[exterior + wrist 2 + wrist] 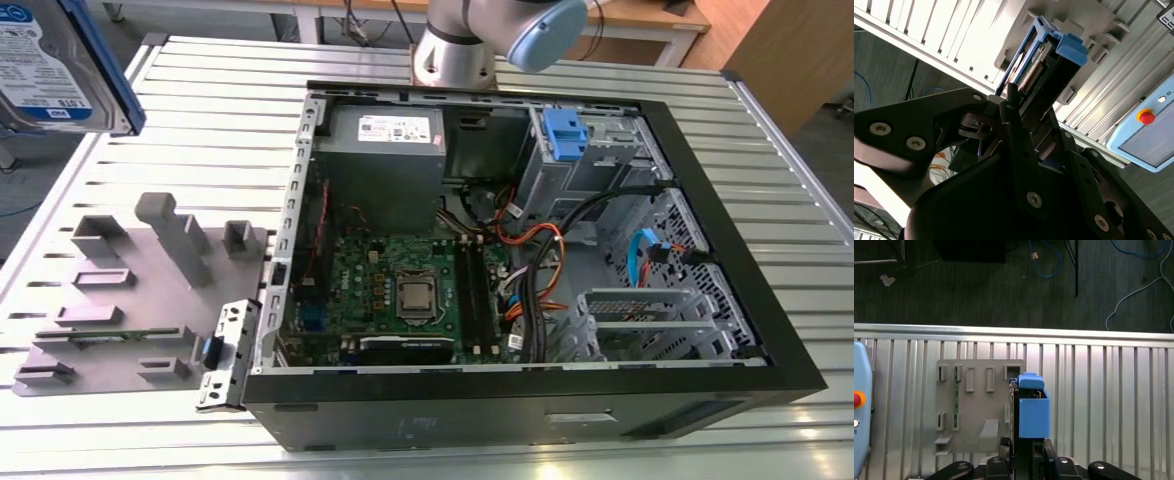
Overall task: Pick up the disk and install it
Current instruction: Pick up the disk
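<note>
The disk [54, 62] hangs in the air at the exterior view's far left, above the table's edge, its blue-and-white label facing the camera and a blue rail along its side. In both wrist views my gripper [1026, 107] [1027, 447] is shut on the disk [1041, 67] [1033, 412], which sticks out edge-on from between the dark fingers [1014, 125], blue handle at the far end. The grey slotted holder [976, 405] lies on the table below it.
The open computer case [747, 300] lies on the slatted metal table [200, 110], with a grey power-supply box [387, 140], motherboard [400, 290], cables and a drive bay holding a blue bracket [562, 135]. The grey holder [134, 290] sits left of the case. A pendant with a red button [1146, 117] lies nearby.
</note>
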Controlling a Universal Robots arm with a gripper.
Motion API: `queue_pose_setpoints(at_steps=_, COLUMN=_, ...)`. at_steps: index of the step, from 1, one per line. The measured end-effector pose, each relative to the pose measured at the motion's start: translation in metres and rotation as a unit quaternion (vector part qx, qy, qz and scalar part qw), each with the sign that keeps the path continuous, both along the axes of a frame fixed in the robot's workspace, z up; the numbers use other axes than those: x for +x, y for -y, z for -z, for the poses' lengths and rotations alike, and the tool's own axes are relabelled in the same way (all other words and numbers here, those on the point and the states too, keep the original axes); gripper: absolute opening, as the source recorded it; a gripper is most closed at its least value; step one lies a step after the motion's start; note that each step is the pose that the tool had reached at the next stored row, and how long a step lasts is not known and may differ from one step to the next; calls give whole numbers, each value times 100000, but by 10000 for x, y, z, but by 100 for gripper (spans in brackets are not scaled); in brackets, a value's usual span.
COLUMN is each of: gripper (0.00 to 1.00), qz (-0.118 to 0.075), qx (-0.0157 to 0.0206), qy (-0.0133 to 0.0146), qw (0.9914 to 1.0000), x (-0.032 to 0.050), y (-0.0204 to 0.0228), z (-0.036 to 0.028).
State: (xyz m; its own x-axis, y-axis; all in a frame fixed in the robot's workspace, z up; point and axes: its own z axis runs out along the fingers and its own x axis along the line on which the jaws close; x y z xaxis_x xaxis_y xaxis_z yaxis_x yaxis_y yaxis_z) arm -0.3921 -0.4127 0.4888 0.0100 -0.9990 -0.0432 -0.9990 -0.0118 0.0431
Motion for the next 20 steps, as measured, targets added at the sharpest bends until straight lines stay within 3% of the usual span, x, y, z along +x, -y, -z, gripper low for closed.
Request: queue_pose_setpoints(at_steps=20, gripper=35, qz=0, qx=-1, qy=-1, qw=100000, x=369, y=0, z=0)
